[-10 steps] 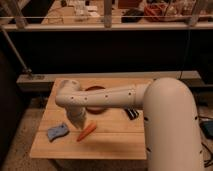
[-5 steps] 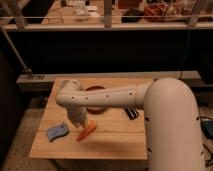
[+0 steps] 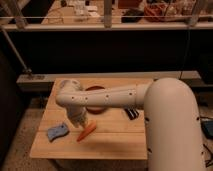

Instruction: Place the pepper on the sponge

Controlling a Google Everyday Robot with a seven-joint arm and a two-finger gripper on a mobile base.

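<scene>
The orange-red pepper (image 3: 87, 131) lies on the wooden table (image 3: 110, 142), tilted with its tip toward the front left. The light-blue sponge (image 3: 57, 131) rests flat to its left, a short gap away. My gripper (image 3: 80, 120) hangs at the end of the white arm, right above the pepper's upper end and to the right of the sponge. The arm's wrist leaves its fingers in view.
A dark red round plate (image 3: 100, 97) sits behind the arm, partly covered by it. A small dark object (image 3: 131, 113) lies on the table right of centre. A railing and dark wall run behind the table.
The arm and gripper have barely shifted; the pepper and sponge lie where they were.
</scene>
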